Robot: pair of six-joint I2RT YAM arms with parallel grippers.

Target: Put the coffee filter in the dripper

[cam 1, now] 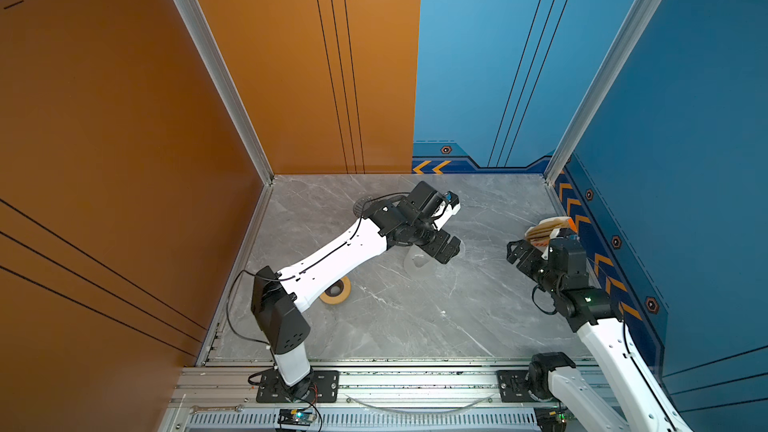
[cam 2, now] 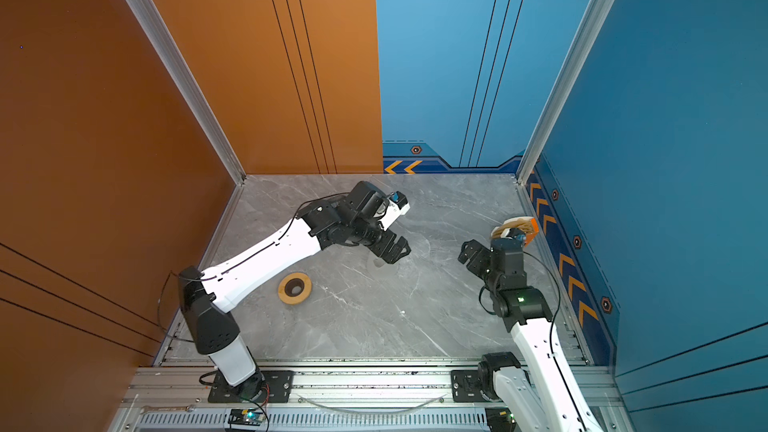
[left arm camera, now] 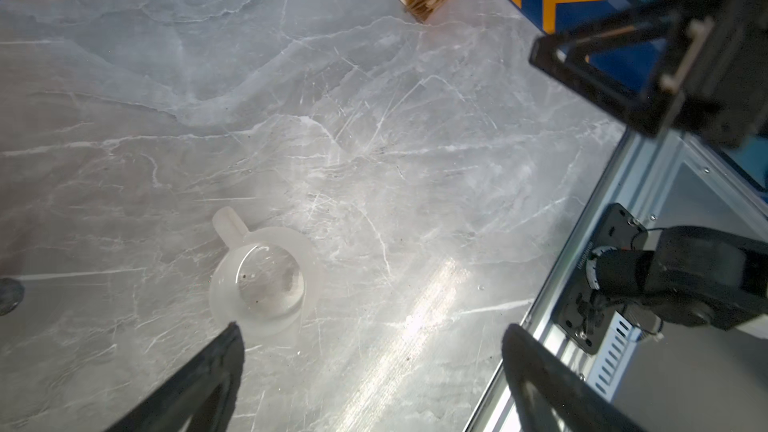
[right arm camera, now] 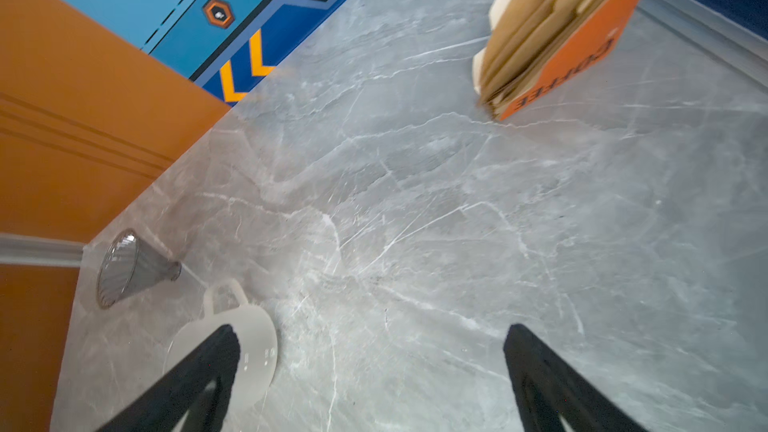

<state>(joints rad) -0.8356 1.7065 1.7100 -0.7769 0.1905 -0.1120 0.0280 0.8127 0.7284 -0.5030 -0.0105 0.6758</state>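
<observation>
The dripper (right arm camera: 133,270), a smoky ribbed cone, lies on its side on the marble near the orange wall. In a top view its rim (cam 1: 364,203) peeks out behind the left arm. No single coffee filter shows. My left gripper (left arm camera: 370,351) hangs open and empty just above the translucent white jug (left arm camera: 266,280), which also appears in a top view (cam 1: 415,263). My right gripper (right arm camera: 372,351) is open and empty too. In both top views the right gripper (cam 1: 515,253) (cam 2: 467,253) hovers near the right wall. The left gripper (cam 1: 451,249) is at mid-table.
A stacked bundle of tan paper cones (right arm camera: 552,31) with an orange side leans at the right wall; it also shows in both top views (cam 1: 548,229) (cam 2: 515,227). A flat wooden ring (cam 2: 295,288) lies by the left arm. Aluminium rails border the marble's front edge.
</observation>
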